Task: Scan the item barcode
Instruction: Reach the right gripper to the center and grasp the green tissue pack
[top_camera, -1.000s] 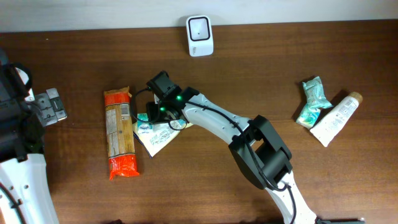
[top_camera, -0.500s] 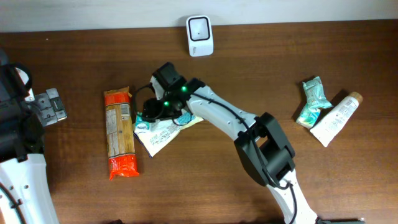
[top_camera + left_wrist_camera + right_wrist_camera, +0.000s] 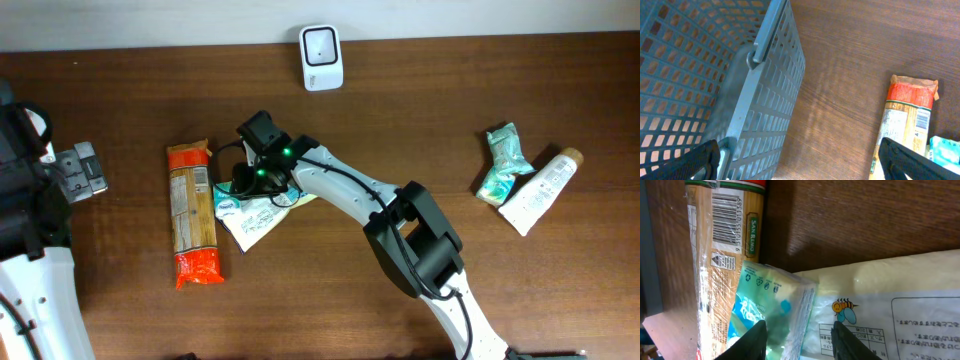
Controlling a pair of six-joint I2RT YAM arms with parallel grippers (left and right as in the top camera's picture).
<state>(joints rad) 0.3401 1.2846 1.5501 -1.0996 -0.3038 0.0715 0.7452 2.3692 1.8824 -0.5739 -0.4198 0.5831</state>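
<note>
1. At the far left of the desk (image 3: 420, 110), the left tool (image 3: 80, 172) is spread wide and holds nothing. In its wrist view its fingertips (image 3: 705, 159) sit at the two bottom corners.
2. Under it, the left wrist view shows a grey perforated basket (image 3: 700, 75), with bare wood to its right.
3. Next comes a pasta pack (image 3: 192, 212), lying flat and lengthwise, with orange ends. Its barcode (image 3: 727, 212) faces up.
4. Just right of it lies a white pouch (image 3: 258, 222), tilted, with a bee printed on it.
5. The teal packet (image 3: 765, 315) rests over the pasta's edge and the pouch's corner.
6. The right tool (image 3: 800, 340) is down on the packet, part spread, with a finger on either side of the packet's right edge. A strip of pouch shows between that edge and one finger.
7. The scanner (image 3: 321, 45) stands at the desk's rear edge, well apart from the packet.
8. At the far right, a second packet (image 3: 503, 162) lies touching a white tube (image 3: 540, 190).
</note>
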